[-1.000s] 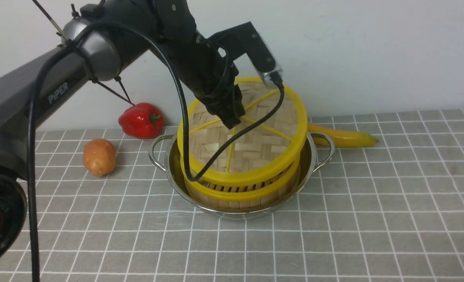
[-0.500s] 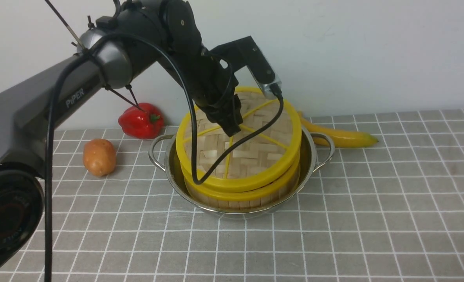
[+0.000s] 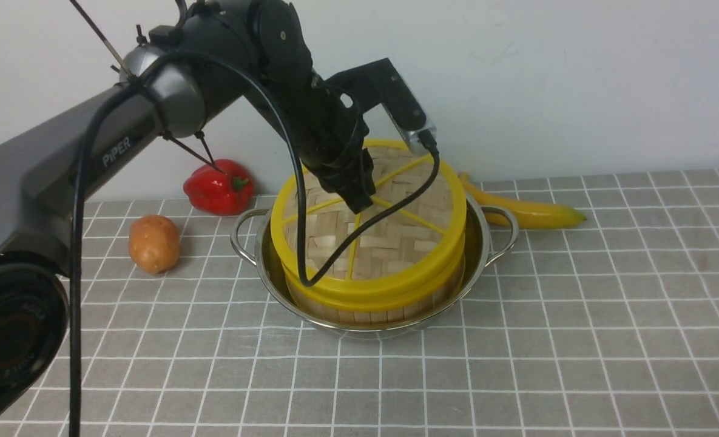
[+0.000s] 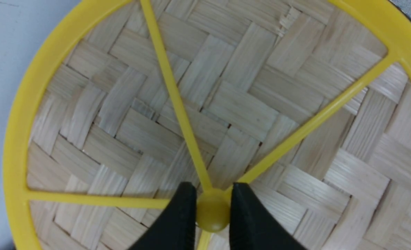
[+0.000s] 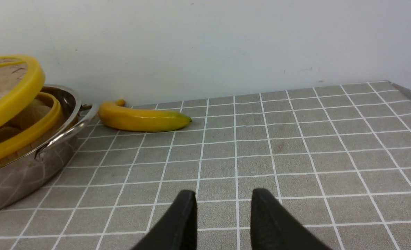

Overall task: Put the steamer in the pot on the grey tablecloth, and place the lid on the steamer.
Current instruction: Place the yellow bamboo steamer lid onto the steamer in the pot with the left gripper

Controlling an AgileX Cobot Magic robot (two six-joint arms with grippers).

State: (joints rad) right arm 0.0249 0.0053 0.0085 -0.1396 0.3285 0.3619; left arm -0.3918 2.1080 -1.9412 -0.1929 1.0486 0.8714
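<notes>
Lowered since 1 s back, lid (image 3: 368,237) rests tilted on steamer (image 3: 359,315) in pot (image 3: 265,273), left gripper (image 3: 359,199) clamped on its knob (image 4: 213,216), right gripper (image 5: 222,215) apart, empty; releasing now risks a skewed seat.

Woven yellow-rimmed lid (image 3: 368,224): knob sat between left gripper (image 4: 213,194) jaws, tilted over steamer (image 3: 365,314), beneath jaws in steel pot (image 3: 359,328) on grey tablecloth (image 3: 577,303).

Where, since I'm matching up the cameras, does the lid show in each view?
Front view: lid centre, on the steamer in the pot.
Left wrist view: fills the picture, left gripper shut on its knob.
Right wrist view: picture's left edge, over the steamer.
Shared landmark: its yellow rim.
</notes>
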